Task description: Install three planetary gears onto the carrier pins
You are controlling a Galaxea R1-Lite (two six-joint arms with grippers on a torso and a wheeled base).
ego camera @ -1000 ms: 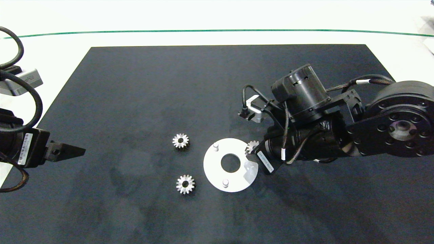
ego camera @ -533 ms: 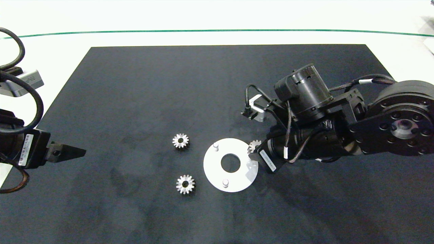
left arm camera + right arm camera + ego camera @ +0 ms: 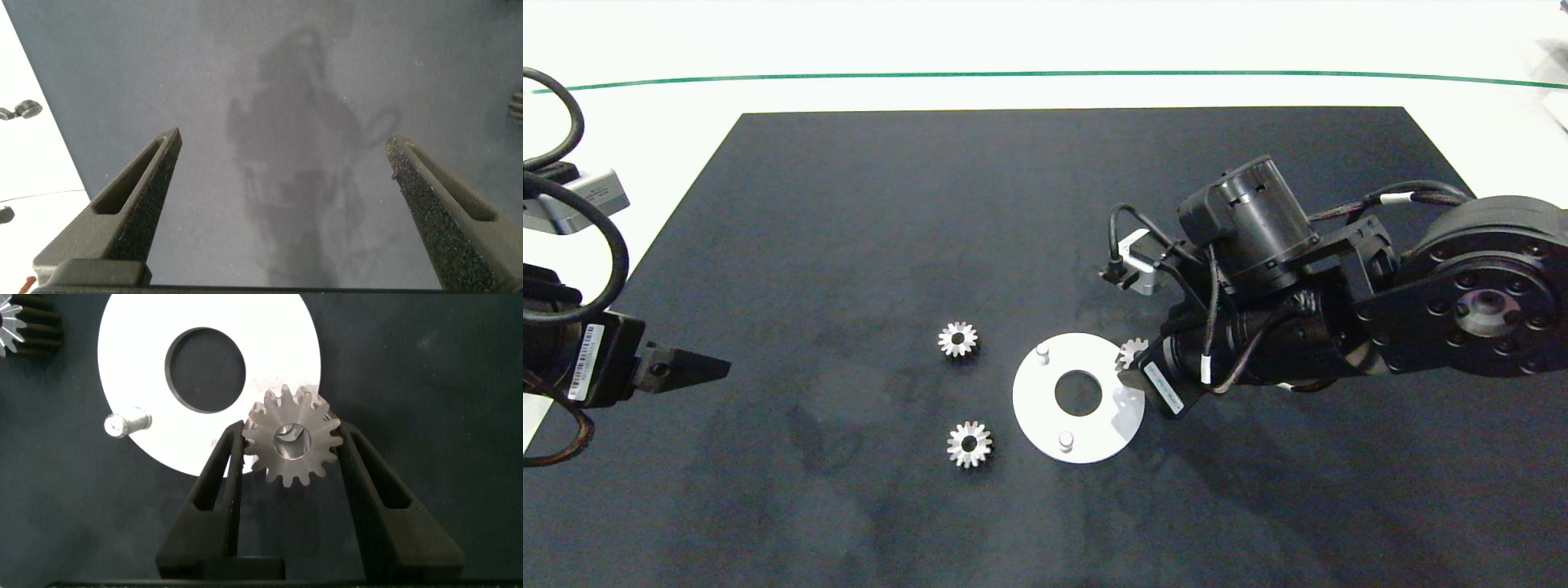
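We are counting three planetary gears (image 3: pixel 957 339) and one white disc (image 3: pixel 1033 404) near the middle of the black mat (image 3: pixel 849 204) on the table (image 3: pixel 645 98); two gears are lying flat, holes up, just off the disc's side facing the left arm. The third gear (image 3: pixel 292 444) is sitting clamped flat in the right tool (image 3: pixel 292 457) over the disc's opposite rim. Carrier pins (image 3: pixel 1042 351) are showing two in the head view, one in the right wrist view, while the left tool (image 3: pixel 282 175) is hanging spread open near the mat's left edge.
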